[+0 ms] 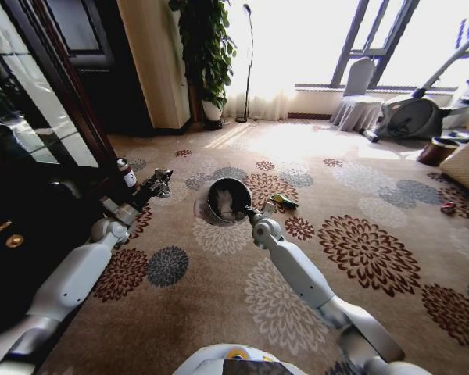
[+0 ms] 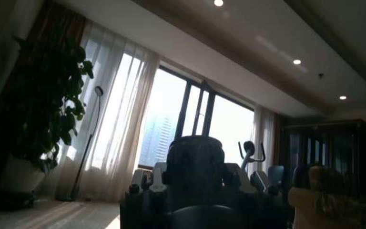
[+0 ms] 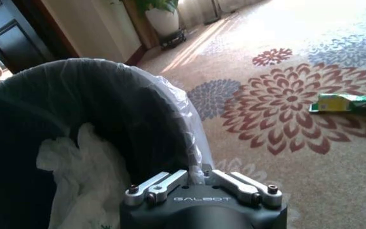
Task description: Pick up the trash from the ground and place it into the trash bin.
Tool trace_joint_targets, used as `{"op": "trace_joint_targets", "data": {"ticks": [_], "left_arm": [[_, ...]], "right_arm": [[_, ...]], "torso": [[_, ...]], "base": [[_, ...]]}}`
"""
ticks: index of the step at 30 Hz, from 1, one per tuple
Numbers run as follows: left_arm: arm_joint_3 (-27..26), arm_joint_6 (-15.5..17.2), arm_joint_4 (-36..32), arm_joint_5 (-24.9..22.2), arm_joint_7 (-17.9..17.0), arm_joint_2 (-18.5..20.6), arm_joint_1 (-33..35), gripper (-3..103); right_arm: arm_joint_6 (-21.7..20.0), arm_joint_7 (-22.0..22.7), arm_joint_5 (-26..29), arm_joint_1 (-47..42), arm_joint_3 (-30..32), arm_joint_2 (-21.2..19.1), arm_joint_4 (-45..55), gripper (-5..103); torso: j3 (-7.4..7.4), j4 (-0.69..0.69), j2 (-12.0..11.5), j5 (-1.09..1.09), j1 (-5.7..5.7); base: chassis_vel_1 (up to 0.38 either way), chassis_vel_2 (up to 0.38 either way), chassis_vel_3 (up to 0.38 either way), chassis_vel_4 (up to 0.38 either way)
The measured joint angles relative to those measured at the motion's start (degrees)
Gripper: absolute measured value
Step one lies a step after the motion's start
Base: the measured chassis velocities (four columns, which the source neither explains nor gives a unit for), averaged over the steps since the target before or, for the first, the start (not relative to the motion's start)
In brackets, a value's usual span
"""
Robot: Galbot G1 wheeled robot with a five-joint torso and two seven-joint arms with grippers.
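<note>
**Backlit room, blown-out windows**

Daylight poured through the windows, washing the far carpet into white glare. The cabinet sat deep in shadow. The left wrist view was dim and silhouetted; the head view bent at its edges.

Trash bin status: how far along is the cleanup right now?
Done: a crumpled white paper wad lies inside the trash bin. In hand: a dark, rounded piece of trash; the right gripper sits at the bin's lined rim, and the left gripper is carrying the piece toward the bin. Left: the green wrapper beside the bin and a red scrap farther right.
</note>
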Motion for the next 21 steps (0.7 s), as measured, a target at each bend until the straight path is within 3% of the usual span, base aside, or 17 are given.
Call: {"op": "trace_joint_targets", "data": {"ticks": [9, 21], "left_arm": [[1.8, 0.8, 2.5, 0.5, 4.9, -1.8, -1.1, 50], [6.2, 2.8, 5.6, 4.2, 11.5, -5.1, -1.6, 50]], "right_arm": [[-2.5, 0.6, 4.5, 5.9, -8.5, -0.2, -1.3, 0], [-3.4, 2.3, 7.3, 6.3, -11.2, 0.5, -0.6, 0]], "torso": [[0.0, 0.0, 0.0, 0.0, 0.0], [-0.01, -0.01, 0.0, 0.02, 0.0]], "base": [[0.0, 0.0, 0.0, 0.0], [0.0, 0.0, 0.0, 0.0]]}}
